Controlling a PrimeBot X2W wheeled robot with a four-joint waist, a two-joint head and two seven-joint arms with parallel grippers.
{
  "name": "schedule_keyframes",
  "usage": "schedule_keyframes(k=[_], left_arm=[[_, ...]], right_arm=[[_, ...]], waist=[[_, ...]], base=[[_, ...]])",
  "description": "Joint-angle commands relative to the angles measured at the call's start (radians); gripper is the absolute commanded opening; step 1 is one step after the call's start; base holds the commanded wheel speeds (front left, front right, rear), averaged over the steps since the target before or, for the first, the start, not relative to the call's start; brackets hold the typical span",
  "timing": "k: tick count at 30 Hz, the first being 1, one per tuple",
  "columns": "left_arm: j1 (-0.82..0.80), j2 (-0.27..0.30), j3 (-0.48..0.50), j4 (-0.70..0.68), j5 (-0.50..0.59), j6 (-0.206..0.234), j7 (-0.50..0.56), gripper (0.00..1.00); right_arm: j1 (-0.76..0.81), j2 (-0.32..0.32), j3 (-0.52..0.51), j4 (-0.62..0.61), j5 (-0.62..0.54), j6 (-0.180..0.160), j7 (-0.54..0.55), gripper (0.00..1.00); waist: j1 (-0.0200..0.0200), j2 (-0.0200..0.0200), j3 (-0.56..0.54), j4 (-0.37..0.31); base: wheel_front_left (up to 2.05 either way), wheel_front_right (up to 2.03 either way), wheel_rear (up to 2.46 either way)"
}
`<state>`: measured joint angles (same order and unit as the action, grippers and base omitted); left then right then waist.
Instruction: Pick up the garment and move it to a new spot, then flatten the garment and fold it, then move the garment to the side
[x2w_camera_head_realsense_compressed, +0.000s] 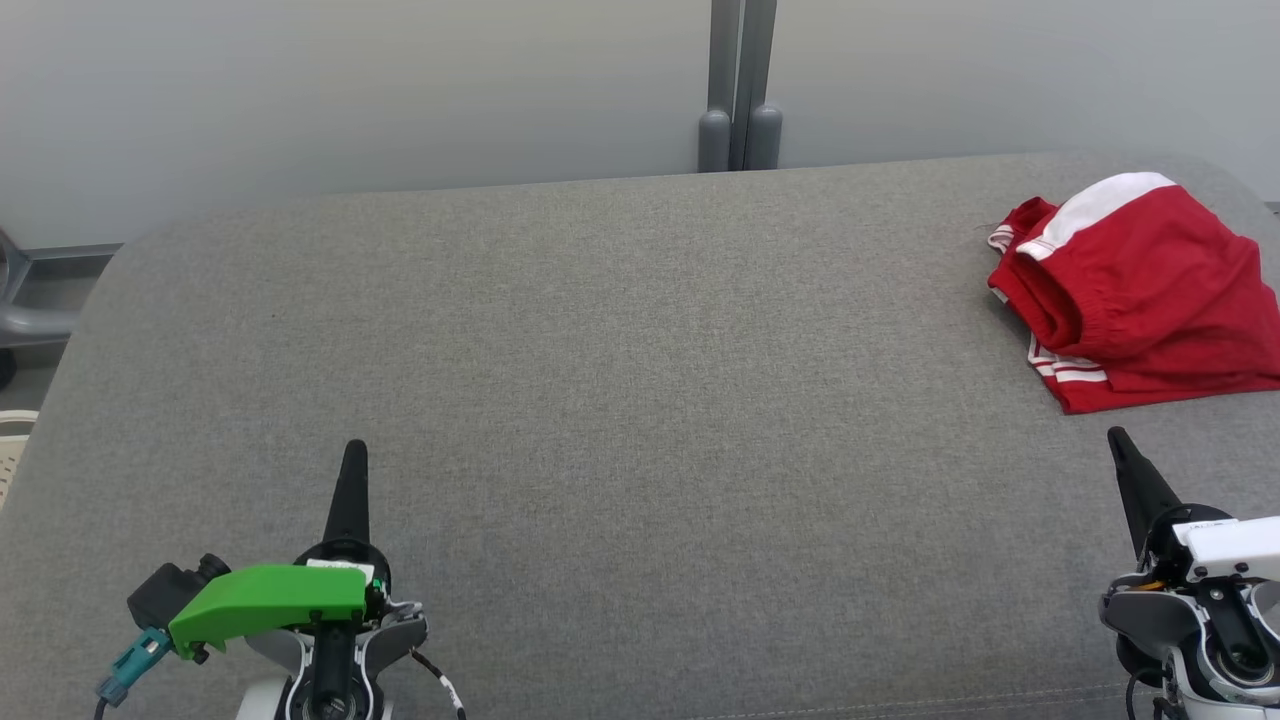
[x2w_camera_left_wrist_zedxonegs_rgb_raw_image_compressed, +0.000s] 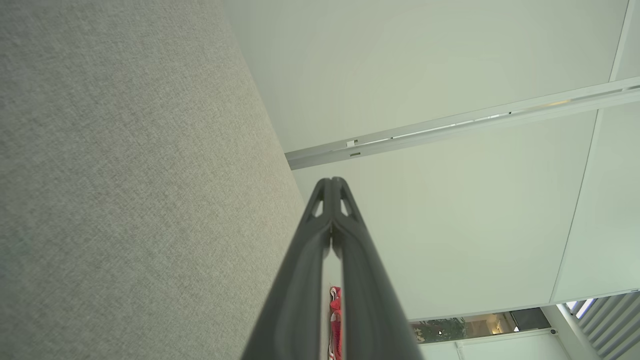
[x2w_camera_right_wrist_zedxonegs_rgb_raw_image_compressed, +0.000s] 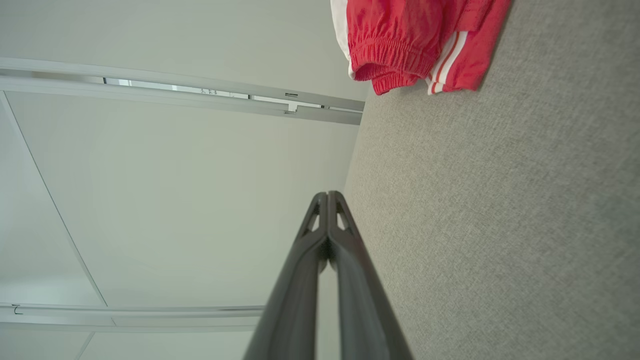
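One garment (x2w_camera_head_realsense_compressed: 1140, 290), a pair of red shorts with a single white panel and two thin white stripes along a hem, is lying bunched at the far right of the grey fabric surface (x2w_camera_head_realsense_compressed: 600, 350), with its elastic waistband facing the middle of the surface. Two grippers are showing in the head view, both well apart from each other. The left gripper (x2w_camera_head_realsense_compressed: 354, 455) is sitting at the lower left under one green cover (x2w_camera_head_realsense_compressed: 270, 598), far from the shorts. The right gripper (x2w_camera_head_realsense_compressed: 1122, 445) is sitting at the lower right, near the garment's closest edge but not touching it. In each wrist view, that gripper's two dark fingers are pressing together at the tips, so both grippers are closed and gripping nothing. The right wrist view is looking along the surface at the red waistband and the striped hem ahead of its fingers. Beyond the surface's far edge, two rounded grey posts (x2w_camera_head_realsense_compressed: 738, 138) are standing side by side against the pale wall (x2w_camera_head_realsense_compressed: 350, 90).
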<state>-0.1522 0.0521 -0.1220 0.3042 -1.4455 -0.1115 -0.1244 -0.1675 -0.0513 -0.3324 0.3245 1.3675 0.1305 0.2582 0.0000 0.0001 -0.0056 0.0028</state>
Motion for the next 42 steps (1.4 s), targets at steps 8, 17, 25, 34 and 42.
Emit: schedule_keyframes(k=[8,17,25,34,42], left_arm=[[-0.037,-0.001,-0.007,0.01,-0.082,-0.012,0.008,0.0],[-0.055,-0.002,-0.015,0.021,-0.152,-0.017,0.017,0.0],[-0.067,-0.002,-0.021,0.032,-0.21,-0.023,0.023,0.0],[-0.067,-0.002,-0.02,0.031,-0.212,-0.023,0.023,0.0],[-0.067,-0.002,-0.02,0.031,-0.212,-0.023,0.023,0.0]], right_arm=[[-0.023,-0.007,-0.021,0.005,0.076,0.0,0.03,0.0],[-0.031,-0.008,-0.039,0.011,0.14,0.0,0.056,0.0],[-0.038,-0.009,-0.054,0.016,0.193,0.0,0.078,0.0],[-0.037,-0.009,-0.053,0.016,0.194,0.0,0.077,0.0],[-0.037,-0.01,-0.052,0.016,0.195,0.0,0.077,0.0]], waist=[[0.0,-0.0001,0.004,-0.001],[0.0,-0.0001,0.009,-0.002],[0.0,-0.0001,0.013,-0.003],[0.0,-0.0001,0.013,-0.003],[0.0,-0.0001,0.013,-0.003]], base=[[0.0,0.0,0.0],[0.0,0.0,0.0],[0.0,0.0,0.0],[0.0,0.0,0.0],[0.0,0.0,0.0]])
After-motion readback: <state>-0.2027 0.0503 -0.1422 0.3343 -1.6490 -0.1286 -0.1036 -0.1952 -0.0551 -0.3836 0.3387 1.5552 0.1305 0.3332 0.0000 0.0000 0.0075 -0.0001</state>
